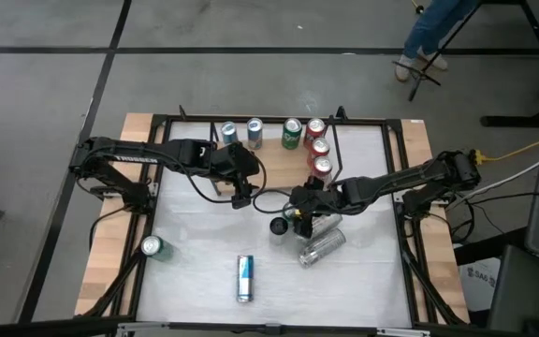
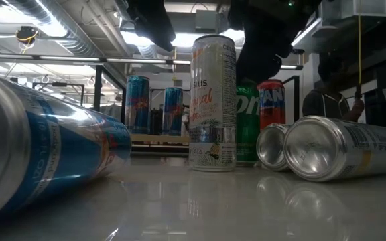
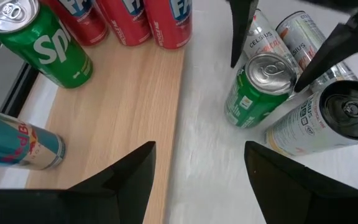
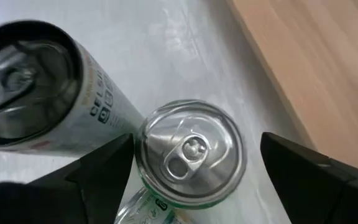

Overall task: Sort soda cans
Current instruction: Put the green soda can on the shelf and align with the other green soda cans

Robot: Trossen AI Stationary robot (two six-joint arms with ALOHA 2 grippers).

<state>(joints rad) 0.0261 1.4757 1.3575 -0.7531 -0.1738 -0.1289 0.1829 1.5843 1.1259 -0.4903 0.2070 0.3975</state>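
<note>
Two grippers, both open, over my can table.
Right gripper [image 4: 191, 171] straddles an upright green can [image 4: 190, 152]; left gripper [image 3: 197, 168] hovers empty.

This looked like a robotics lab or workshop. Exposed ducts and pipes [image 2: 52, 30] ran under the ceiling with strip lights. The floor [image 1: 45, 28] was grey concrete. A black metal frame [image 1: 251, 120] edged the white work surface [image 1: 195, 253], cables [image 1: 517, 150] trailed nearby, and a person [image 1: 433, 33] stood by a stand.
</note>
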